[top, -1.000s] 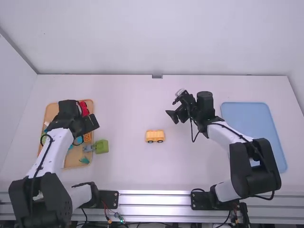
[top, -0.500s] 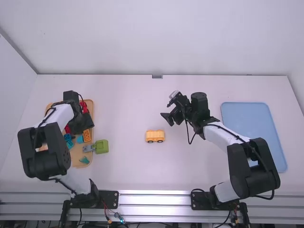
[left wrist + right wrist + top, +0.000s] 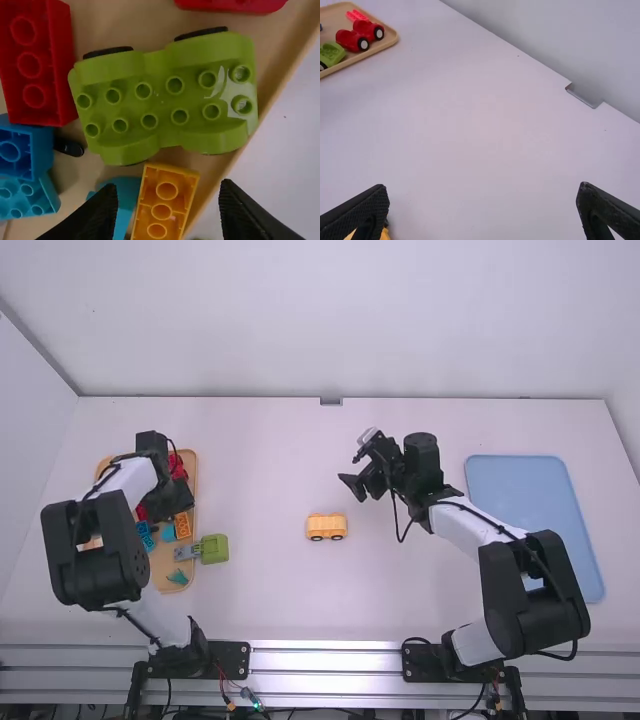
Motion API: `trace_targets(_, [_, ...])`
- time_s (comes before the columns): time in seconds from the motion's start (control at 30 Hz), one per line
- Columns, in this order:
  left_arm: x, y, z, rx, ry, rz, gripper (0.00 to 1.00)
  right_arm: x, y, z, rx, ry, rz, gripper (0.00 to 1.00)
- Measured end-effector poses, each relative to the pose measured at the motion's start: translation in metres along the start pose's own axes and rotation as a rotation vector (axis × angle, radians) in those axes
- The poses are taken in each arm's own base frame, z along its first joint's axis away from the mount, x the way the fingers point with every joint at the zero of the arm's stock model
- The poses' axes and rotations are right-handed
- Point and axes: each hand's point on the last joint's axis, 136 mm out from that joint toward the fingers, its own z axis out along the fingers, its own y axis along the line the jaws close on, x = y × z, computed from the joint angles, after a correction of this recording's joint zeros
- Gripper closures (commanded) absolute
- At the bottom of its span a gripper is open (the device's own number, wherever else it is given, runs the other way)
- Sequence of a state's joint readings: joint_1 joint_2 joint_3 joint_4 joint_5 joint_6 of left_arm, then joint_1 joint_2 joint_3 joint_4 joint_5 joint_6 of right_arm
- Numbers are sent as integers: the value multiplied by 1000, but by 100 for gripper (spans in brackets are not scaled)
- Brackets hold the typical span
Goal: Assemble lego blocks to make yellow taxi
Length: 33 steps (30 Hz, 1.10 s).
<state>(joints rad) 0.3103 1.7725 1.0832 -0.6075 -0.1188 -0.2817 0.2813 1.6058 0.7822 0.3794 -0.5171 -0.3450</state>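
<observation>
Beneath the right jaws spreads the white bench (image 3: 270, 610). Directly under the left jaws sits the wooden tray (image 3: 160, 568) of bricks. These jaws stand parted with nothing gripped; the right ones are spread too, empty above the bench. Ahead of the left jaws' tips, inside the tray, lies a green wheeled base (image 3: 165, 95), likely not for this build.

Just beside the right jaws, toward the arm bases and a little left, the yellow wheeled block (image 3: 326, 532) stands on the bench. It should be light, stiff and hard to harm, but apt to roll; best steadied by the sides of its body, clear of the wheels.

Below the gap of the left jaws is the orange-yellow brick (image 3: 161, 212), probably the next piece wanted. Expect rigid, slightly slick plastic that could twist if pinched off centre. Its long sides suit a low, square hold, leaving the studs free for handling later. Close alongside, a teal-blue piece (image 3: 125, 200) may crowd one finger, so a narrow, straight descent seems wise.
</observation>
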Motion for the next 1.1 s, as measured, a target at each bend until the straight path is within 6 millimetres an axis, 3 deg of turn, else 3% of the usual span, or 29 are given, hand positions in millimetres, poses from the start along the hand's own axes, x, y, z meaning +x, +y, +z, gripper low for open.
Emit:
trace_targets(0.3, [5,2,9,-6,-5,0,66,0,0,0,0,1,3,1])
trace_targets(0.67, [8,-1,10,12,2,15,60,0,0,0,0,0,5,1])
trace_targets(1.1, [29,14,24,-16,51,-17,61,0,0,0,-1,0,6,1])
